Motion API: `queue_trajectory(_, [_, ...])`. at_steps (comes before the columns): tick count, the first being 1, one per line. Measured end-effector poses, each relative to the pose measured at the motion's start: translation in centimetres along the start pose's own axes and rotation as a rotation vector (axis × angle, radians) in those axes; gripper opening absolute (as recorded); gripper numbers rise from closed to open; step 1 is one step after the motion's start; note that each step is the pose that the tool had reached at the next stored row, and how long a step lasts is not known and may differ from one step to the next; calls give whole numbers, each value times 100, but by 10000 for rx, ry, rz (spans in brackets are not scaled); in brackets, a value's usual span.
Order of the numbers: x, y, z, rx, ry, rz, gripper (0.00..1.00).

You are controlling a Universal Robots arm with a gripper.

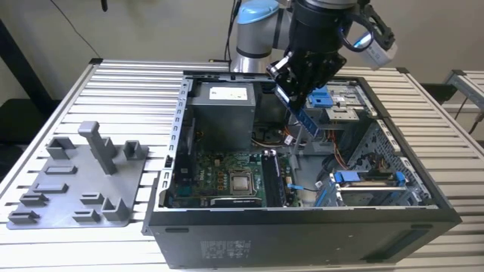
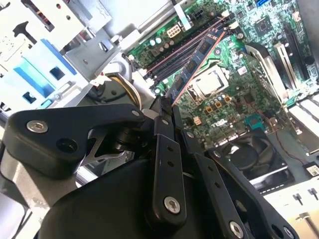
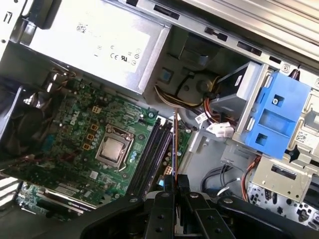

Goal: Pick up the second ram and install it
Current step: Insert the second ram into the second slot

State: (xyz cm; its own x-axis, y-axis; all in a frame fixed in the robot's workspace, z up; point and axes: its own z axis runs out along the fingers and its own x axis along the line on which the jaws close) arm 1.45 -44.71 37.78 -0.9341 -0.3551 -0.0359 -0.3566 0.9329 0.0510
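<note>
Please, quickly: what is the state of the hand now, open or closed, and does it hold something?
Hand: closed on the second ram, held above the open computer case.

We see the gripper (image 2: 167, 110) closed on the ram (image 2: 195, 62), a thin blue board with chips that reaches out from between the black fingers (image 2: 164, 164) over the green motherboard (image 2: 239, 94). It hangs edge-on beside the dark memory slots (image 2: 177, 55), with the CPU socket (image 2: 209, 84) just on its other side. A black fan (image 2: 254, 162) sits nearby, and a blue drive clip (image 2: 42, 69) lies well apart.
</note>
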Motion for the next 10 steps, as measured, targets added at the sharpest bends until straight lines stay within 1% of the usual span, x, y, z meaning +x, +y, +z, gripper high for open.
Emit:
queue_trajectory(4, [0,-1,8,4,-4,92,14])
queue_trajectory(10, [0,-1,10,4,-5,99,14])
